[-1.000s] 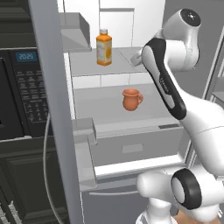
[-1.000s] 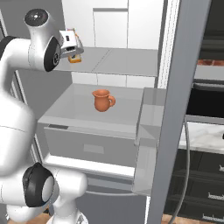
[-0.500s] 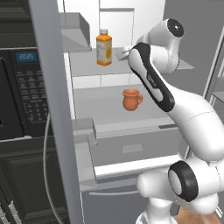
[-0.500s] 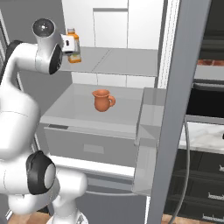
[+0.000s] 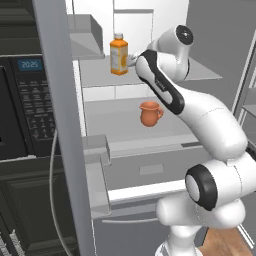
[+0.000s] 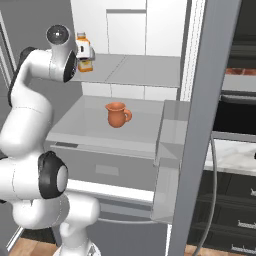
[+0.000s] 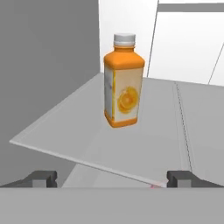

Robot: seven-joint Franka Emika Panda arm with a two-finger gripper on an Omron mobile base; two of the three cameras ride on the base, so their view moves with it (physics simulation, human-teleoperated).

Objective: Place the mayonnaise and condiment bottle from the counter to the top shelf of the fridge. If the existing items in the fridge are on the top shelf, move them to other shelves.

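Observation:
The fridge stands open. On its top shelf (image 5: 167,75) is one of the existing items, the orange white-capped bottle (image 5: 118,54), upright near the left wall. The other, the terracotta jug (image 5: 150,113), sits one shelf lower. My gripper (image 5: 132,60) hangs at top-shelf height just right of the bottle, open and holding nothing. In the hand view the bottle (image 7: 124,85) stands ahead on the shelf (image 7: 148,148), beyond my gripper (image 7: 111,179), whose fingertips (image 7: 41,178) are spread wide. From the right, my hand partly covers the bottle (image 6: 85,65). The mayonnaise and condiment bottle are out of view.
A black microwave (image 5: 25,100) is left of the fridge. The open door (image 5: 60,125) carries grey bins (image 5: 97,170). A grey drawer (image 5: 150,167) lies under the jug's shelf. The jug (image 6: 117,114) sits mid-shelf. A strip of the counter (image 6: 234,156) shows at right.
My arm has swung left and the hand has come closer to the orange bottle at the top shelf. The jaws have stayed open. Bottle and jug have not moved.

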